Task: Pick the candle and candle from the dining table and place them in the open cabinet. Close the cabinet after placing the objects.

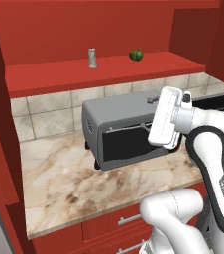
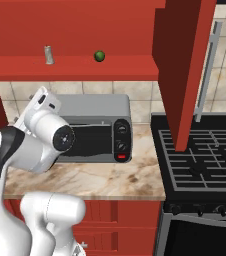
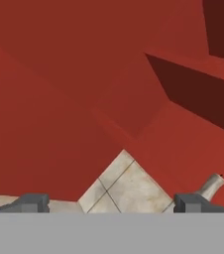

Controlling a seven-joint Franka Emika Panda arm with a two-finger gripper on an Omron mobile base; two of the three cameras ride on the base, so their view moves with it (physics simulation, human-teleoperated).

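Left base view. Open red cabinet [image 1: 109,67]: one shelf, lit from the front. On it a slim pale grey candle [image 1: 92,58], an upright cylinder with a slightly narrower top, left of centre. Well apart to its right, a small round green object [image 1: 136,55], dark and glossy. Below, a grey toaster oven [image 1: 121,126] with a black glass door stands on the beige, brown-veined marble counter [image 1: 59,183] against a tiled wall. The white arm's hand crosses in front of the oven.

Right base view. The same candle [image 2: 49,55] stands at the shelf's left, the green object [image 2: 100,56] near the middle. One cabinet door [image 2: 185,70] hangs open to the right, its silver bar handle [image 2: 207,70] vertical. Black stove grates [image 2: 205,160] adjoin the counter.

Hand view. Gripper [image 3: 111,203]: fingertips far apart, spread wide, nothing between them. The grey candle [image 3: 210,187] shows tilted just above the right fingertip, against red cabinet surfaces and a wedge of tile.
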